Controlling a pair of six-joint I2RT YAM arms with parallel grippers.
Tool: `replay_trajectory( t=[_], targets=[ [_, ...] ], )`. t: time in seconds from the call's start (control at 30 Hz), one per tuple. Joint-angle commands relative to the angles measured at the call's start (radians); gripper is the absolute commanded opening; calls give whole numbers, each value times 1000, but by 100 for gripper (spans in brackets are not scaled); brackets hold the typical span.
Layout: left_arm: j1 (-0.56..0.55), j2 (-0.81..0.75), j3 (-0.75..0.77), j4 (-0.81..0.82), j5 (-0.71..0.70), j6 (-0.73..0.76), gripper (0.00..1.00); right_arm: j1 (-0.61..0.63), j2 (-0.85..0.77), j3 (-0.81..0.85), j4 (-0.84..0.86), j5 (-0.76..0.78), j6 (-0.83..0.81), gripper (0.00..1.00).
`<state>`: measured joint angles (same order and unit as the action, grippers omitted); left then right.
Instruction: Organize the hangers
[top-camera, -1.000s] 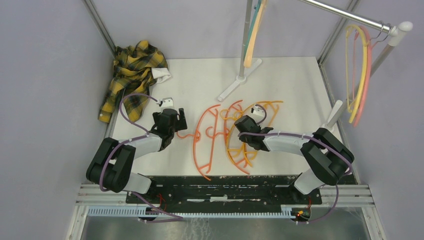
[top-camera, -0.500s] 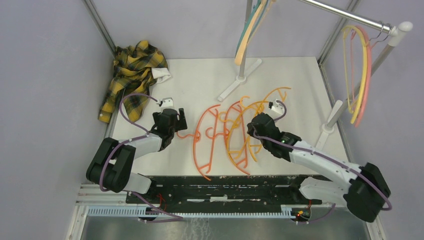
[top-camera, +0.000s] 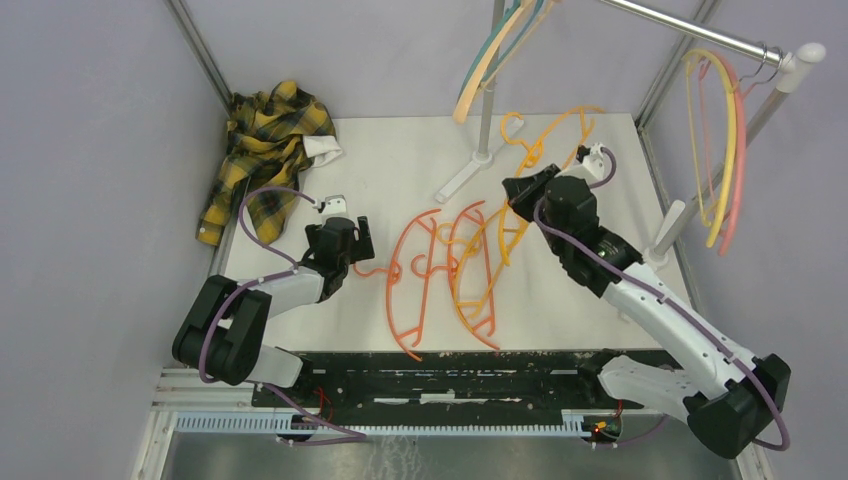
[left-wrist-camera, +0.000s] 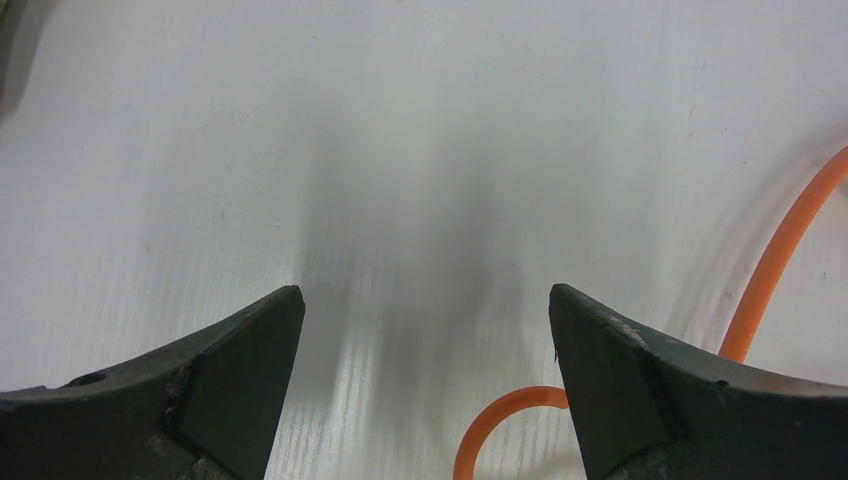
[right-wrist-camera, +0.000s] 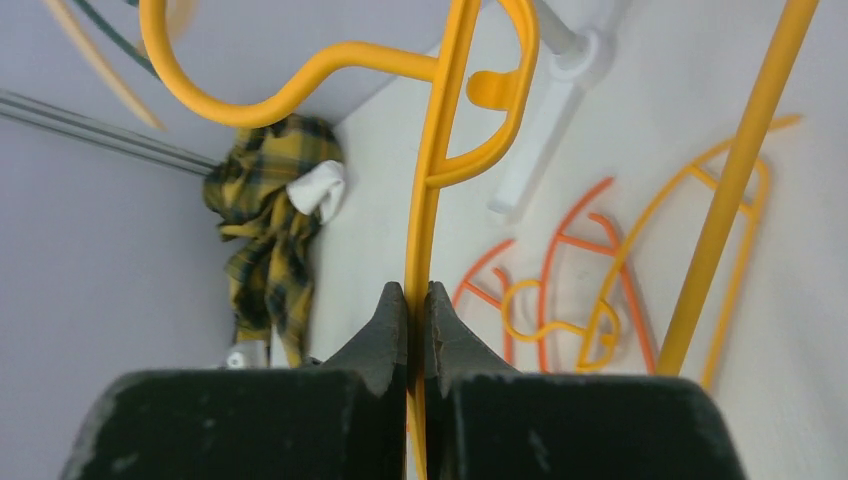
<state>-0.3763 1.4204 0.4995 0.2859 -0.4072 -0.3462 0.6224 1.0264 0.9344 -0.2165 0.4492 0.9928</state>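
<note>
My right gripper (top-camera: 524, 192) is shut on the curved shoulder of a yellow-orange hanger (top-camera: 556, 128) and holds it in the air above the table's far right. In the right wrist view the shoulder (right-wrist-camera: 432, 200) runs between the closed jaws of that gripper (right-wrist-camera: 418, 300). Two orange hangers (top-camera: 410, 285) and a yellow one (top-camera: 482, 300) lie overlapping mid-table. My left gripper (top-camera: 358, 238) is open and empty, low over the table, with an orange hook (left-wrist-camera: 505, 420) beside its right finger (left-wrist-camera: 610, 380). Yellow and pink hangers (top-camera: 722, 150) hang on the rail; peach and teal ones (top-camera: 490, 55) hang at the top.
A yellow-black plaid shirt (top-camera: 262, 150) lies at the far left corner. A silver rail (top-camera: 690, 30) crosses the upper right, carried by a pole (top-camera: 487, 100) with a white foot (top-camera: 470, 172) and a second stand (top-camera: 665, 235) at the right edge.
My right arm has lifted the yellow-orange hanger off the pile and carried it up and toward the far right. The peach and teal hangers have swung. The left arm has not moved.
</note>
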Motion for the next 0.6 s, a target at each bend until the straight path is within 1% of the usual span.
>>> replay_trajectory(
  t=[0.0, 0.13, 0.23, 0.57],
  targets=[
    [6, -17, 13, 36, -3, -48, 99, -41, 81, 169, 117, -109, -36, 1],
    [5, -24, 8, 42, -3, -48, 99, -73, 162, 353, 139, -158, -50, 1],
    [6, -26, 4, 45, 0, -48, 99, -87, 212, 455, 145, -167, -69, 1],
    [5, -23, 10, 47, 3, -41, 99, -178, 301, 617, 204, -172, -68, 1]
  ],
)
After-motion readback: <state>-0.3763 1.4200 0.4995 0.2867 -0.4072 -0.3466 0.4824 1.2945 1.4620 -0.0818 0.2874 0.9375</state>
